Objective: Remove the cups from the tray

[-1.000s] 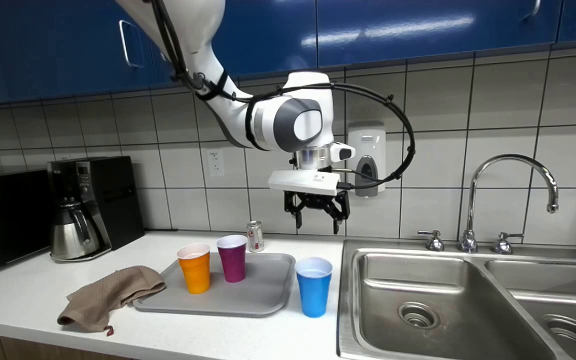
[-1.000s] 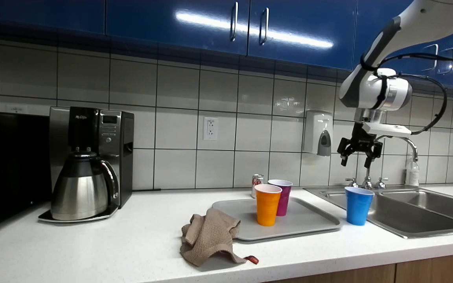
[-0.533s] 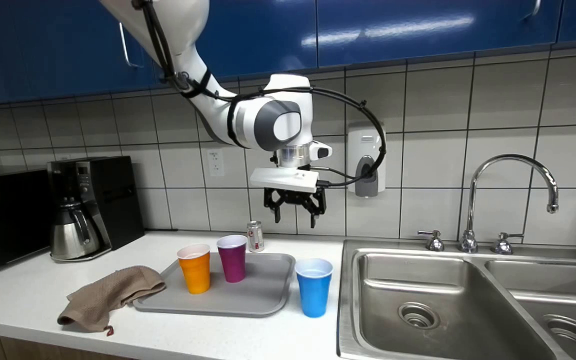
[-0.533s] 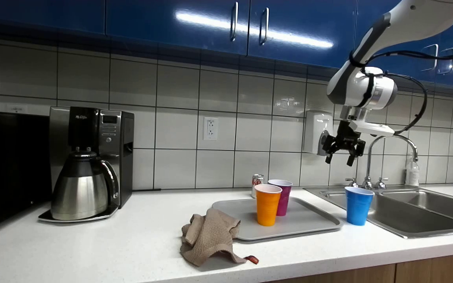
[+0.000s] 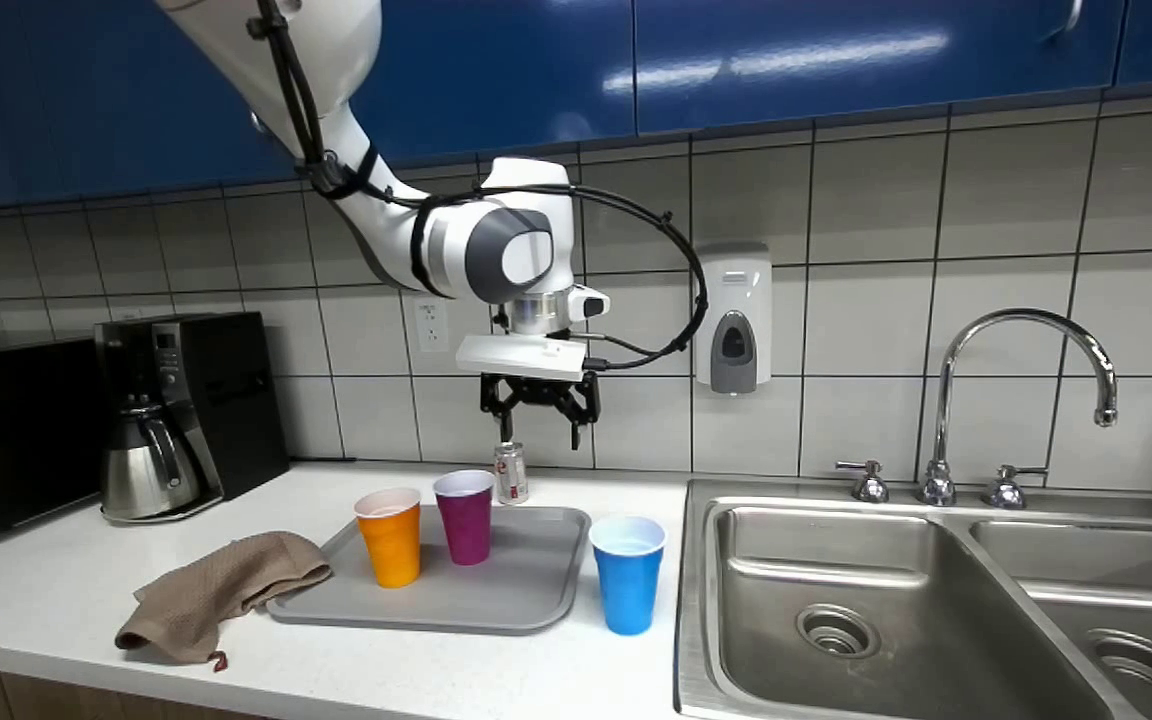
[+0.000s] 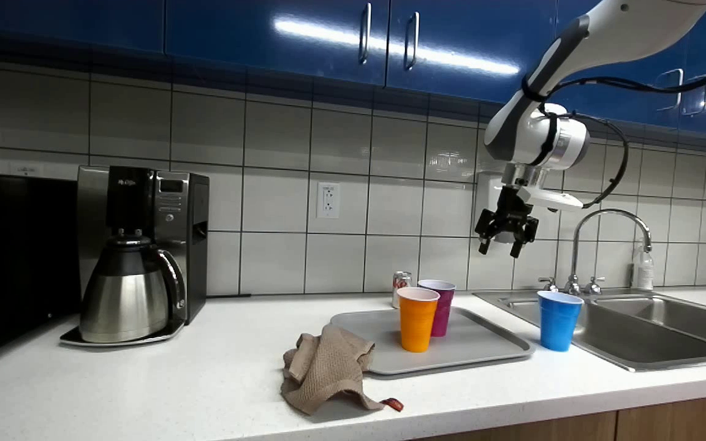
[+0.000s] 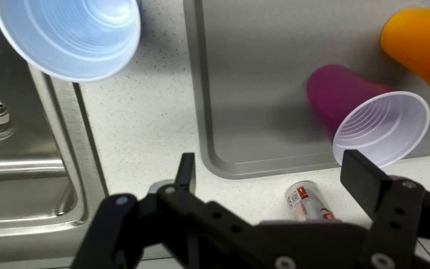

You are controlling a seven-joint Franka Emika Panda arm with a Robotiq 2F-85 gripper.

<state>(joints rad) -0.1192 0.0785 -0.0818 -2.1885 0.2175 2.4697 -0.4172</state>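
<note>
An orange cup point(image 5: 392, 543) and a purple cup point(image 5: 466, 527) stand upright on the grey tray point(image 5: 496, 603). A blue cup point(image 5: 627, 585) stands upright on the counter beside the tray, between it and the sink. In an exterior view the orange cup point(image 6: 417, 324) partly covers the purple cup point(image 6: 444, 311). My gripper point(image 5: 541, 440) is open and empty, pointing down, well above the counter. In the wrist view the purple cup point(image 7: 336, 97) is near the right finger, the orange cup point(image 7: 418, 43) is cut off at the right edge, and the blue cup point(image 7: 73, 48) is at upper left.
A soda can point(image 5: 510, 472) stands behind the tray near the wall. A brown cloth point(image 6: 328, 370) touches the tray's side. A steel sink point(image 5: 836, 570) with a faucet point(image 5: 946, 400), a coffee maker point(image 6: 144, 257) and a soap dispenser point(image 5: 733, 320) are around.
The arm and open gripper have moved left in both exterior views, from above the blue cup's side toward the tray and can. The cups, tray and cloth have not moved.
</note>
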